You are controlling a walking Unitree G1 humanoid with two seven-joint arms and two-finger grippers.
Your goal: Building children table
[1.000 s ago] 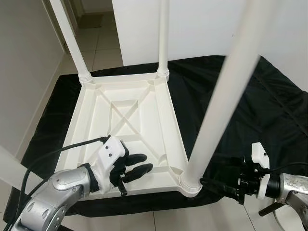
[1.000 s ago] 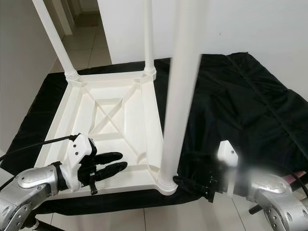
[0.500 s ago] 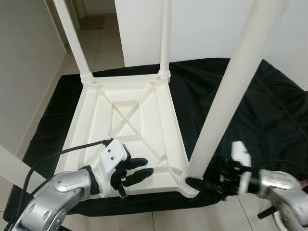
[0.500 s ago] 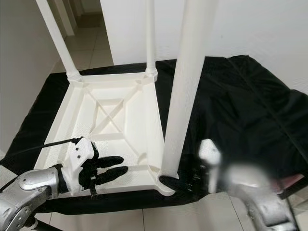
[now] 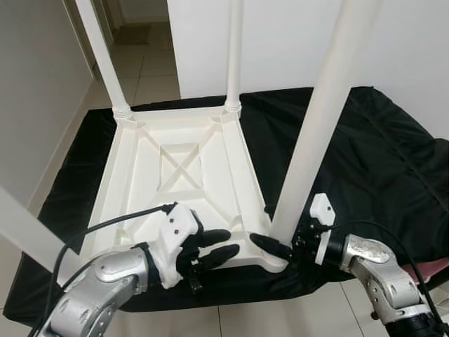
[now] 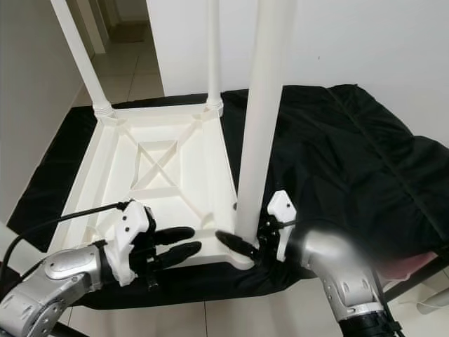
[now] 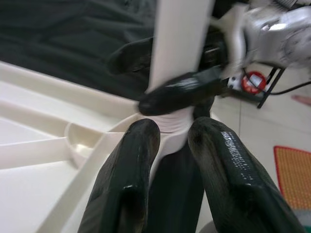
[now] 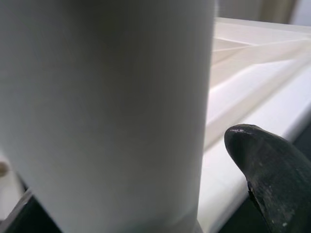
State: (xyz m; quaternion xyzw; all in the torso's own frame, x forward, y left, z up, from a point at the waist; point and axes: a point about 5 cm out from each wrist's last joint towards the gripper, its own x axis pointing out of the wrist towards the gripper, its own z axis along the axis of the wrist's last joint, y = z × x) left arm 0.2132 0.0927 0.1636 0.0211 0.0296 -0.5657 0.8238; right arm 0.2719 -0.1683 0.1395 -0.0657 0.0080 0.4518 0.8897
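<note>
Four legs [image 5: 319,126] point upward from the overturned white table [image 5: 182,175].

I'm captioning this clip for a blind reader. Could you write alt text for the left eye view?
The right pincer straddles the base of the near table leg of an upturned white children's table lying on a black cloth. The left pincer hovers, open, at the table's near edge.

White plastic children's table [image 5: 179,175] upside down on black cloth [image 5: 365,154], ribbed underside with X-shaped brace facing up. Round white legs upright in corner sockets. Near-right leg [image 5: 319,126] between fingers of right hand [image 5: 270,246], at socket base. Left hand [image 5: 210,247] hovers above near rim, just beside that corner.
</note>
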